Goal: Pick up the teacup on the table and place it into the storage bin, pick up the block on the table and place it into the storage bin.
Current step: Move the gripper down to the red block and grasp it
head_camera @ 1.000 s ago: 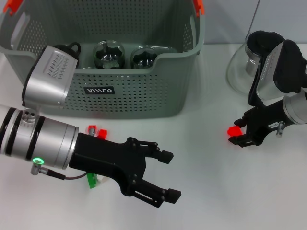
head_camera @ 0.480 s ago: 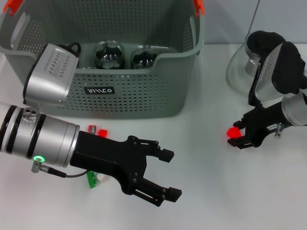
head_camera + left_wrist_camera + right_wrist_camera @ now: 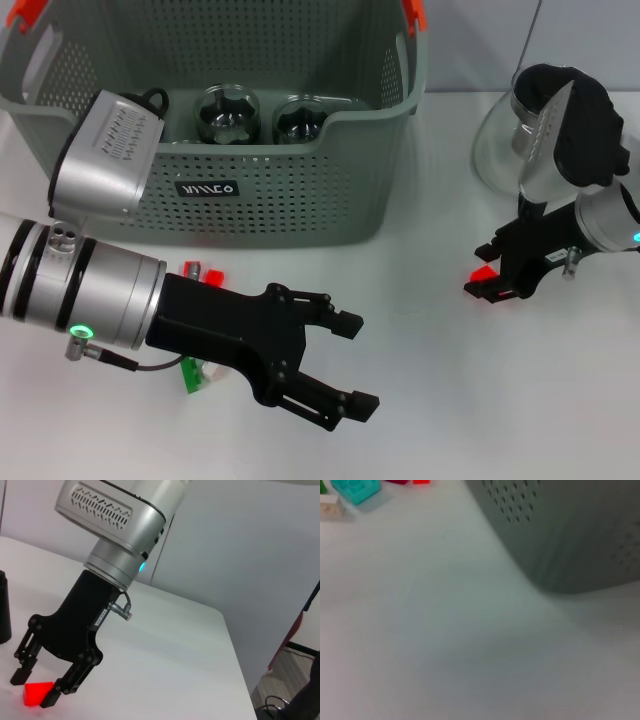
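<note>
The right gripper (image 3: 487, 281) straddles the red block (image 3: 36, 694), jaws apart on either side — nothing lifted yet. Off to its side, the storage bin (image 3: 300, 215) already holds two teacups (image 3: 226, 115). The left gripper (image 3: 345, 362) hovers spread and empty — blocks remain.

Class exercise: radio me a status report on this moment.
Right gripper open around red block on table. Left gripper open, idle. Two glass cups already in storage bin.

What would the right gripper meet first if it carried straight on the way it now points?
The red block, which lies between the fingers of the right gripper; just beyond it, probably the white table, since the gripper tilts downward.
</note>
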`<state>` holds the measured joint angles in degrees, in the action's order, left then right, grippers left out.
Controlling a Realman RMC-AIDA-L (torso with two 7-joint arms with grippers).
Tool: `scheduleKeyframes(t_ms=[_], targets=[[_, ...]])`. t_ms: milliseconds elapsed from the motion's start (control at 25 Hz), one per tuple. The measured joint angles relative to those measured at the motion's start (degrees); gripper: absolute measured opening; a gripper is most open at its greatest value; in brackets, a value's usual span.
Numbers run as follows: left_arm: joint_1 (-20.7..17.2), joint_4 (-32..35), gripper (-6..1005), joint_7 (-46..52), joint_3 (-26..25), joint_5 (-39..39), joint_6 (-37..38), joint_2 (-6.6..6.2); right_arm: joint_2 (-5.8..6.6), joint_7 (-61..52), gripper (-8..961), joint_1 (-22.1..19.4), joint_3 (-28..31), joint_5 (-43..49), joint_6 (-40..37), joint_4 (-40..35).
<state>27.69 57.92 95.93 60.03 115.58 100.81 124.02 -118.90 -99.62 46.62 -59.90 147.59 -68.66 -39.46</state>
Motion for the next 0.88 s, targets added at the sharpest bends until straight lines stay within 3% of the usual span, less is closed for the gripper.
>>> scheduleKeyframes(t_ms=[360,880], targets=[[-0.08,0.0,944,0.05,0.0,0.0,0.11,-0.02,-0.02,-3.49,540,0.5,-0.12,2.1,-0.26,-1.41],[0.68,0.66,944,0.46,0.03,0.14,1.17,-0.93,-0.5,-14.92,540,0.02,-0.15,5.11,-7.21,-6.23]])
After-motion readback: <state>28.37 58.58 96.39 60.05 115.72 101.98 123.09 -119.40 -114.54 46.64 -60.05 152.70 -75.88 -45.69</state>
